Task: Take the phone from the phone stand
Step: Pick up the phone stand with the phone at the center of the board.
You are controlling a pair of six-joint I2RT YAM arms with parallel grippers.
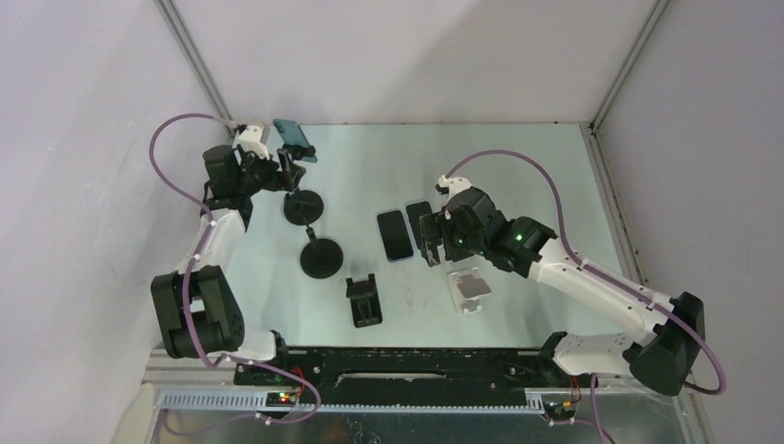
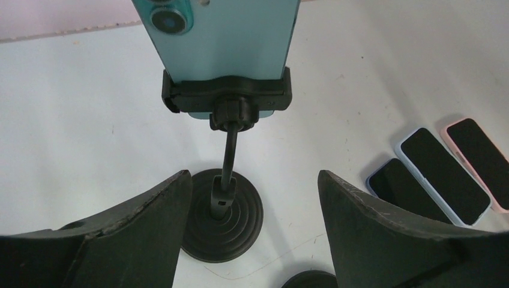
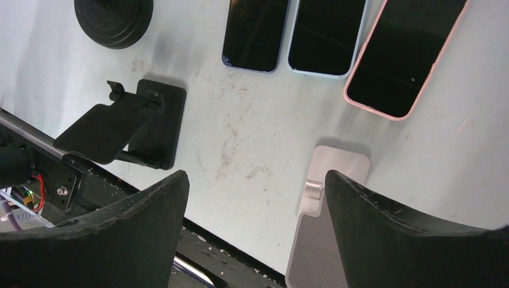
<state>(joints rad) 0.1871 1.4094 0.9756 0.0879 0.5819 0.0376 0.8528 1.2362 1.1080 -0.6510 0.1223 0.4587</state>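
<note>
A teal phone (image 1: 294,139) is clamped in a black phone stand (image 1: 302,207) with a thin stem and a round base, at the table's far left. In the left wrist view the phone (image 2: 222,36) sits upright in the clamp (image 2: 227,93) above the base (image 2: 222,216). My left gripper (image 1: 280,172) is open and empty, just in front of and below the phone, touching neither phone nor stand; its jaws (image 2: 255,198) stand wide apart either side of the stem. My right gripper (image 1: 433,239) is open and empty over the table's middle (image 3: 255,204).
Three phones (image 3: 255,33) (image 3: 327,33) (image 3: 405,54) lie flat, screens up, mid-table. A second round-base stand (image 1: 321,257), a black folding stand (image 1: 363,301) and a silver stand (image 1: 469,289) stand nearer the front edge. Walls close the left, back and right.
</note>
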